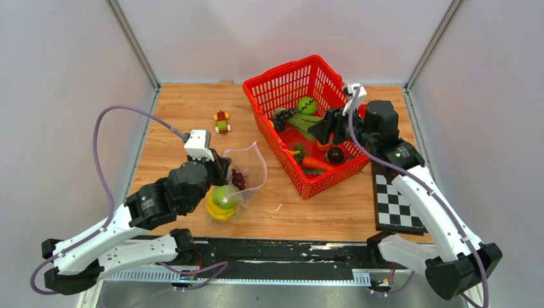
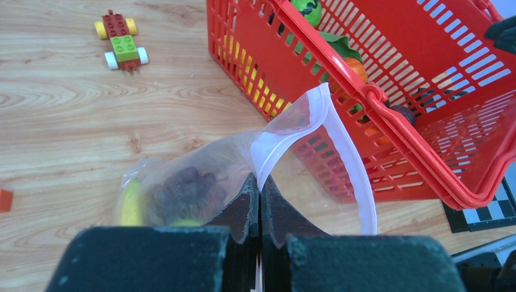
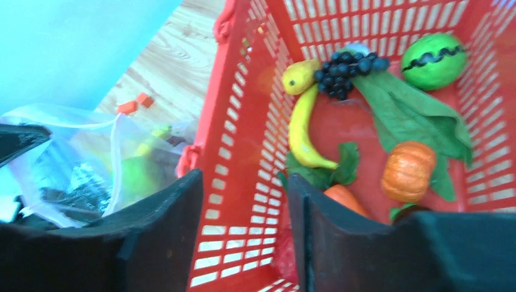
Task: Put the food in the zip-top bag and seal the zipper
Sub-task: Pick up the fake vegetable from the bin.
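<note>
- I counted one zip-top bag (image 1: 255, 165) on the table beside one red basket (image 1: 282, 82). It held one lime (image 1: 224, 194), one banana bunch (image 1: 220, 213) and one grape cluster (image 1: 238, 179).
- My left claw (image 2: 260, 182) was pinched tight on the bag's rim.
- My right claw (image 3: 243, 182) sat over the basket with its jaws partly apart, gripping nothing.

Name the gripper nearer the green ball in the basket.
Right. The right gripper hovers over the basket beside the green ball; the left gripper sits outside it, pinching the bag.

Red mesh basket (image 1: 285, 86) upper centre-right in top view, sitting on the wooden tabletop (image 1: 186, 106). Small red-yellow-green block figure (image 1: 222, 121) left of basket, apart from it. Black-white checkerboard (image 1: 394, 202) lies flat at lower right, near basket corner. Tiny orange block (image 2: 5, 199) at left edge of left wrist view.
</note>
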Robot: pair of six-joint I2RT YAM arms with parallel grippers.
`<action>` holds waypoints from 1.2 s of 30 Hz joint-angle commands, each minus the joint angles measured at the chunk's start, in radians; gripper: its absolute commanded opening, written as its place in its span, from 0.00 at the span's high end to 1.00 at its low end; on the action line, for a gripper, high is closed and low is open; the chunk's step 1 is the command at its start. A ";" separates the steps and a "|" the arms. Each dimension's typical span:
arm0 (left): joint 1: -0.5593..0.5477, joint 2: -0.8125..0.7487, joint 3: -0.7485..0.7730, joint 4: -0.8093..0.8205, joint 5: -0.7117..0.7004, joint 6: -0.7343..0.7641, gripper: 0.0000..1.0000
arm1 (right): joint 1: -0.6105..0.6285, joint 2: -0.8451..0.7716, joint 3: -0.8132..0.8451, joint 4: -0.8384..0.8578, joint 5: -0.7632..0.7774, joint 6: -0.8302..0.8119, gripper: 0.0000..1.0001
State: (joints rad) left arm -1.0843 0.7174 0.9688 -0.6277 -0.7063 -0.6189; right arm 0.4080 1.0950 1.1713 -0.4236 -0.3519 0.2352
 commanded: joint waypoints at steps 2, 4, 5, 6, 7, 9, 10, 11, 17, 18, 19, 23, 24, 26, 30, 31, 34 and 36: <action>0.002 0.004 0.004 0.041 0.024 0.014 1.00 | 0.004 0.088 0.013 -0.091 0.324 -0.074 0.28; 0.001 0.001 0.002 0.042 0.026 0.011 1.00 | -0.004 0.196 0.056 -0.157 0.414 -0.118 0.18; 0.002 0.002 0.001 0.045 0.026 0.013 1.00 | -0.006 0.249 0.077 -0.180 0.441 -0.131 0.16; 0.002 0.001 0.001 0.047 0.028 0.012 1.00 | -0.006 0.303 0.106 -0.208 0.461 -0.141 0.15; 0.002 0.003 0.002 0.047 0.030 0.012 1.00 | -0.006 0.352 0.133 -0.234 0.483 -0.146 0.14; 0.001 0.005 0.002 0.047 0.037 0.011 1.00 | -0.009 0.433 0.170 -0.241 0.493 -0.155 0.13; 0.001 0.005 0.003 0.046 0.039 0.011 1.00 | -0.010 0.474 0.188 -0.247 0.481 -0.160 0.12; 0.001 0.007 0.006 0.044 0.042 0.012 1.00 | -0.011 0.507 0.208 -0.254 0.479 -0.156 0.12; 0.001 -0.002 0.009 0.027 0.034 0.008 1.00 | -0.011 0.662 0.270 -0.270 0.430 -0.131 0.12; 0.001 -0.004 0.008 0.025 0.030 0.008 1.00 | -0.011 0.676 0.265 -0.253 0.420 -0.134 0.12; 0.001 -0.004 0.007 0.024 0.030 0.007 1.00 | -0.011 0.692 0.264 -0.238 0.421 -0.133 0.12; 0.001 0.000 0.008 0.026 0.035 0.006 1.00 | -0.011 0.751 0.291 -0.223 0.435 -0.133 0.14; 0.001 0.001 0.009 0.027 0.037 0.009 1.00 | -0.011 0.766 0.307 -0.238 0.439 -0.128 0.16; 0.002 0.000 0.013 0.020 0.034 0.009 1.00 | -0.011 0.789 0.325 -0.277 0.451 -0.108 0.21; 0.001 -0.008 0.010 0.016 0.028 0.011 1.00 | -0.011 0.777 0.278 -0.263 0.447 -0.087 0.28; 0.002 -0.009 0.011 0.016 0.028 0.013 1.00 | -0.011 0.765 0.259 -0.256 0.434 -0.085 0.29; 0.001 -0.004 0.011 0.019 0.030 0.017 1.00 | -0.011 0.743 0.232 -0.245 0.401 -0.086 0.43; 0.002 -0.001 0.011 0.021 0.035 0.017 1.00 | -0.011 0.727 0.227 -0.252 0.393 -0.086 0.54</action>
State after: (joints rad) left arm -1.0843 0.7200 0.9688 -0.6197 -0.6701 -0.6182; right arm 0.3981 1.8709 1.4204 -0.6800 0.0719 0.1345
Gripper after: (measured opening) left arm 0.008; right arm 0.667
